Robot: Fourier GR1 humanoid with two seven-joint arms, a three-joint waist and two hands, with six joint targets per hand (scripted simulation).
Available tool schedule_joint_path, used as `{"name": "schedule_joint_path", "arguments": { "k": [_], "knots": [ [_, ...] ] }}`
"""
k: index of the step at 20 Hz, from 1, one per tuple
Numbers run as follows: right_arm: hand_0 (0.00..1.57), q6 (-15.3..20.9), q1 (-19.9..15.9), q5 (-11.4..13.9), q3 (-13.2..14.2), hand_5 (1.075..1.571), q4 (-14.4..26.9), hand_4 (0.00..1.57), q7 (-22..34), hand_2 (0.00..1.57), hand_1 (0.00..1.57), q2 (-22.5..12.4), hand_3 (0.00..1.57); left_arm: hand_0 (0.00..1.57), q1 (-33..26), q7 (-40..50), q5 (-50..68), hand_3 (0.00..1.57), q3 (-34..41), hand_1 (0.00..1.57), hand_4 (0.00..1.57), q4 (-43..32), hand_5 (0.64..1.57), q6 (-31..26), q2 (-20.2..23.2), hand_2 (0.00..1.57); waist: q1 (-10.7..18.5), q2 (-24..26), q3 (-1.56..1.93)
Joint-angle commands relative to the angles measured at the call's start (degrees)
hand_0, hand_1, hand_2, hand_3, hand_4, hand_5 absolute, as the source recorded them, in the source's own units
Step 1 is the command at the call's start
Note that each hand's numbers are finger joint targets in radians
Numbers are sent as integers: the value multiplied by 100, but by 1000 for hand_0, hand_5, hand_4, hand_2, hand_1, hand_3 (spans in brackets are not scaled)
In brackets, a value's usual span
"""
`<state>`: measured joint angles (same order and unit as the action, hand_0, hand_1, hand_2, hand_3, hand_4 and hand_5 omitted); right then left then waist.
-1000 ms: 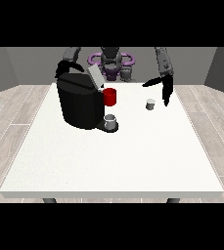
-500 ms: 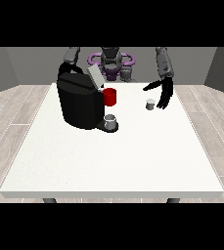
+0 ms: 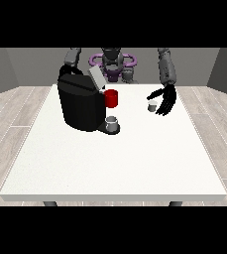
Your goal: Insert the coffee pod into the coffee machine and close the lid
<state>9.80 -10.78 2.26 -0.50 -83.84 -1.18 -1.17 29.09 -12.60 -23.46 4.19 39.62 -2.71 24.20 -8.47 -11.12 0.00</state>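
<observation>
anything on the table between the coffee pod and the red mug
No. In the front view the stretch of table between the pod and the red mug is bare. The hand at the view's right is beside the pod, on its far side from the mug.

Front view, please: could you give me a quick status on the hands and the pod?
Hand at view's right open beside small grey coffee pod, pod on white table. Other hand hidden behind black coffee machine; lid up. Nothing between pod and machine.
</observation>
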Motion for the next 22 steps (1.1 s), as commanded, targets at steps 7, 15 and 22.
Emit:
{"name": "schedule_joint_path", "arguments": {
  "k": [7,15,22],
  "knots": [
    [0,-206,-78,-113,190,1571,332,527,-181,0,0,-160,0,686,385,-121,-624,651,-117,686,288,-297,1571,893,-252,849,16,42,-1],
    [0,-230,-93,-337,261,1571,380,505,-485,0,0,-76,0,930,345,-556,-1051,820,-171,930,281,-749,1571,1302,-75,1040,-24,-250,-1],
    [0,-178,121,-349,249,1571,303,429,-132,0,0,-120,0,1266,507,-746,-1190,1363,-218,1266,507,-838,1571,947,6,1399,-20,210,-1]
  ]
}}
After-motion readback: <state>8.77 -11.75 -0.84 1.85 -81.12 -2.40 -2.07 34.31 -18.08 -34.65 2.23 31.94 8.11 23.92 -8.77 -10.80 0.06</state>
